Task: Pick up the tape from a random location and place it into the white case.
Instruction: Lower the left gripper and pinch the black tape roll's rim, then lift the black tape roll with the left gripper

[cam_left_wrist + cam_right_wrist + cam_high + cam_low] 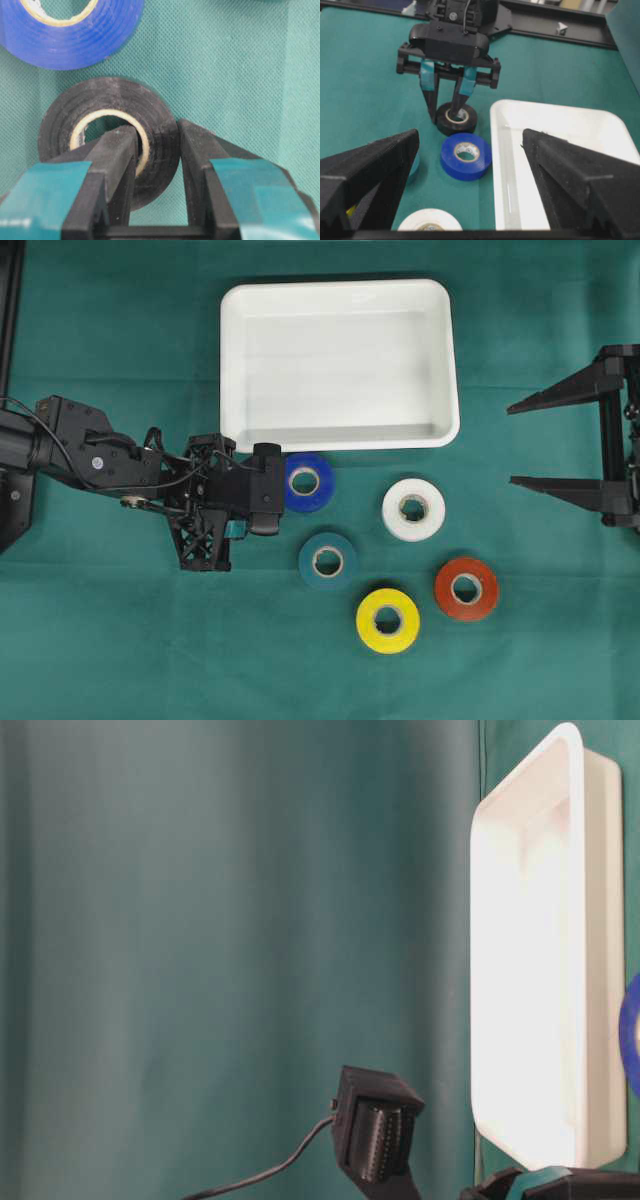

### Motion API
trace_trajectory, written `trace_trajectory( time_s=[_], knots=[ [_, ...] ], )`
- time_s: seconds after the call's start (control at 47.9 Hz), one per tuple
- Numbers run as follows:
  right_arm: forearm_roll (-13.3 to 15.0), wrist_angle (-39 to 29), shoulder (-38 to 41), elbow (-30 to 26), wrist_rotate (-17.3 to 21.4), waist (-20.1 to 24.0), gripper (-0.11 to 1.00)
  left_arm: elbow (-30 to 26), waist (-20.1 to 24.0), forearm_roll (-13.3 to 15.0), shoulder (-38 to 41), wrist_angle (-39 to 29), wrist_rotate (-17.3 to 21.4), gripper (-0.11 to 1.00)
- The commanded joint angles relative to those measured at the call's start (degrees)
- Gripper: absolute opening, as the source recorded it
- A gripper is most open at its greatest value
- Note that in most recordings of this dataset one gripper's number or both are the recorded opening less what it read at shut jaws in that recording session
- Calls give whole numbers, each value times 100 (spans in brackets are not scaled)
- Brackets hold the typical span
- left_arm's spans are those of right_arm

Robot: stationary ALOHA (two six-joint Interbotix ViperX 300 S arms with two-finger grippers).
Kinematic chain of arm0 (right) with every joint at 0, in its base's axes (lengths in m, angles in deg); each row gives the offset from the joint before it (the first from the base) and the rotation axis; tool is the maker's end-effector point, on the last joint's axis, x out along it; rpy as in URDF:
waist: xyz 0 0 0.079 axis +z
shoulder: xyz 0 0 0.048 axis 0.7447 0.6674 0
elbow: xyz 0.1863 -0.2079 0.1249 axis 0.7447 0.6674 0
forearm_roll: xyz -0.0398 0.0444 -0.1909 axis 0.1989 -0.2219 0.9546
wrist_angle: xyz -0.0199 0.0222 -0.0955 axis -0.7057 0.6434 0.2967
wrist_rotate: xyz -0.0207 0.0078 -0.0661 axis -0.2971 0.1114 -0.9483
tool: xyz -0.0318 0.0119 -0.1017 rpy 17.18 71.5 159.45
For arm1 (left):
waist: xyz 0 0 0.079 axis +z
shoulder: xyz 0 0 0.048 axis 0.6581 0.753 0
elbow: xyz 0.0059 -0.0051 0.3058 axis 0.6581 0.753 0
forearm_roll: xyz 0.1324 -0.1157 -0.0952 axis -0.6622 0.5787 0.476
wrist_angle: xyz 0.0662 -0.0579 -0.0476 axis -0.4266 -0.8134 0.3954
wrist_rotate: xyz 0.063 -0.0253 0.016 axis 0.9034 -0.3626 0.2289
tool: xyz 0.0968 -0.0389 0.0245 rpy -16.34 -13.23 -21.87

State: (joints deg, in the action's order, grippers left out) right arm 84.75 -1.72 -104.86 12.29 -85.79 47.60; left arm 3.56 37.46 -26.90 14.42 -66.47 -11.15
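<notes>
black tape (107, 145) gripped through wall by left pincer (157, 150), one finger in core. lift straight, clear blue tape (465, 155), carry over case (338, 362). right pincer (560, 445) wide open.

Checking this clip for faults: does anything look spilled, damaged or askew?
Nothing stands out. The rolls lie flat on the cloth, the white case sits square, and the left tool pinches one wall of the black tape.

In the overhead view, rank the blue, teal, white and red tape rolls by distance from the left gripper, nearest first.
From the left gripper:
1. Blue roll, right beside it, below the white case.
2. Teal roll, lower right.
3. White roll, farther right.
4. Red roll, farthest, lower right.
</notes>
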Motion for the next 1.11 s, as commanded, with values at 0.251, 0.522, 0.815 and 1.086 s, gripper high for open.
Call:
trace_trajectory(
  time_s=[0.251,0.522,0.815,1.086],
  knots=[
    [0,18,35,-114,0,-9,92,-158,-132,9,-343,-360,-44,19],
    [9,9,44,-114,0,-9,92,-387,-264,9,-870,-1037,-53,19],
    [0,-26,44,-123,0,-9,92,-694,-272,9,-1397,-1679,-97,19],
    [0,-35,44,-132,0,-9,92,-1143,-272,9,-1916,-2435,-97,19]
  ],
)
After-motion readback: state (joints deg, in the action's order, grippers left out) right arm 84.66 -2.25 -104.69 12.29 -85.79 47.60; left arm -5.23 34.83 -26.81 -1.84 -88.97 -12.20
